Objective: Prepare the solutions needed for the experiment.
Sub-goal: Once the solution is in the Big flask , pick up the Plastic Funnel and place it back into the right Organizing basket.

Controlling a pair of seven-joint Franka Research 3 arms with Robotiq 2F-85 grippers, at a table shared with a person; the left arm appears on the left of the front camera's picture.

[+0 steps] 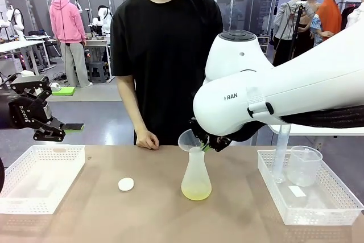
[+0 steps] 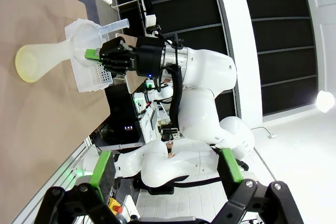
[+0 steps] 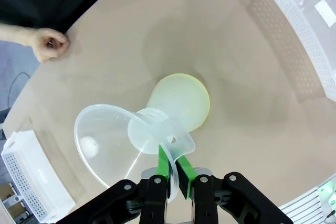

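While the right tool (image 3: pixel 172 157) clamps the funnel (image 3: pixel 105 135), the solutions (image 3: pixel 184 95) lie in the flask (image 1: pixel 195 169) below.

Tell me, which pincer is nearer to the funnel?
Right. The right pincer grips the funnel by its rim tab; the left pincer hangs open far away to its left.

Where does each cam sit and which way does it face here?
Front: fixed between the arms, facing across the table at the person; left gripper open at left, right arm over the flask.
Left wrist: on the left arm, rolled sideways, looking across the table toward the right arm; own left gripper open at the bottom.
Right wrist: on the right arm, looking down on the flask; right gripper shut on the funnel.
Shared: all three show the flask of yellow-green solution and the funnel.
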